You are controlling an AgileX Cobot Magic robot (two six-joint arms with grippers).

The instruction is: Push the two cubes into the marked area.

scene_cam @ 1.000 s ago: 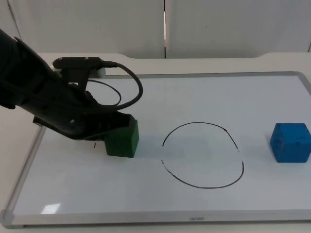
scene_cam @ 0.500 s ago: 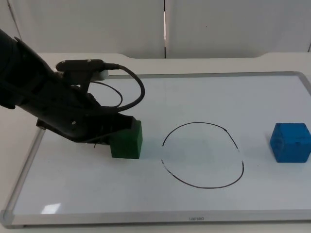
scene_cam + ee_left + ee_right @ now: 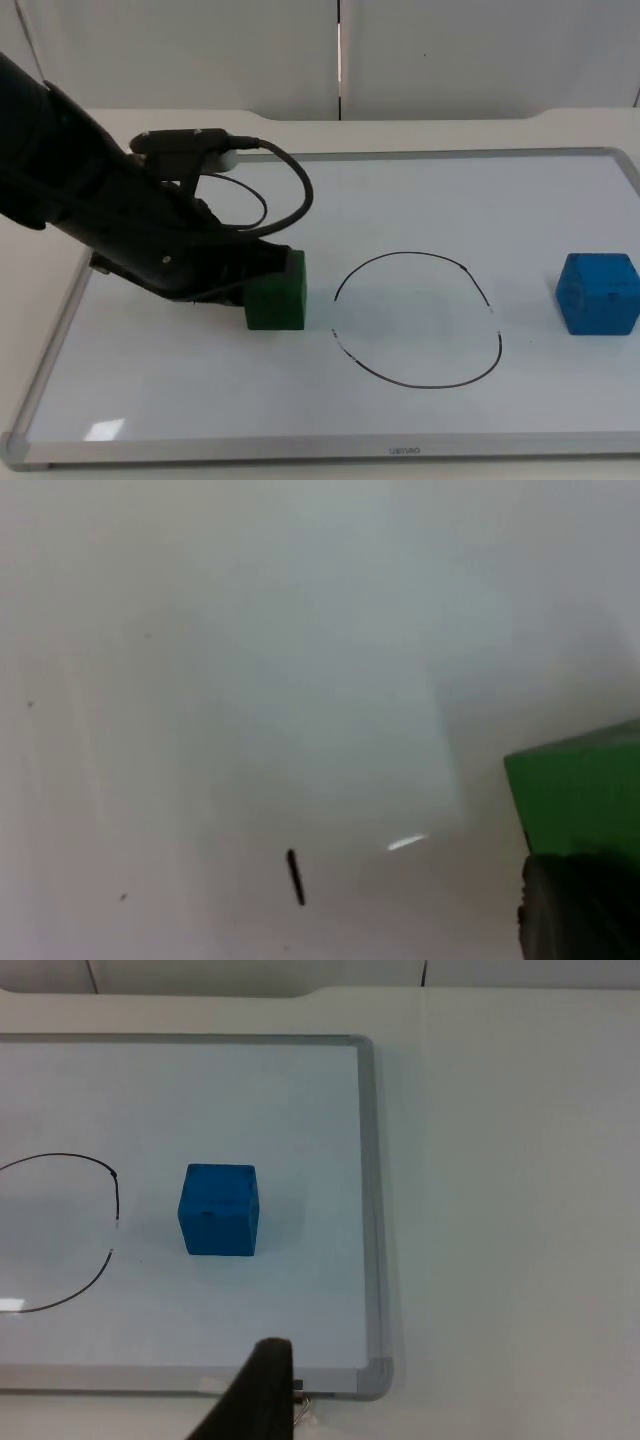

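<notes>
Green cube (image 3: 276,298): on whiteboard (image 3: 420,190), just left of drawn circle (image 3: 418,318), outside. Left gripper (image 3: 262,262) against it; finger spread indiscernible. Blue cube (image 3: 598,292): right, outside circle.

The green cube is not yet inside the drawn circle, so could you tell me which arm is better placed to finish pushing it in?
Left. The left gripper is already against the green cube, just outside the circle.

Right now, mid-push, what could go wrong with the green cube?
The left gripper bears on the small green foam cube from one side, so it may twist and slip past the hand-drawn black circle. Pushed too hard, it could overshoot the far line. The blue cube remains outside, right arm waiting.
</notes>
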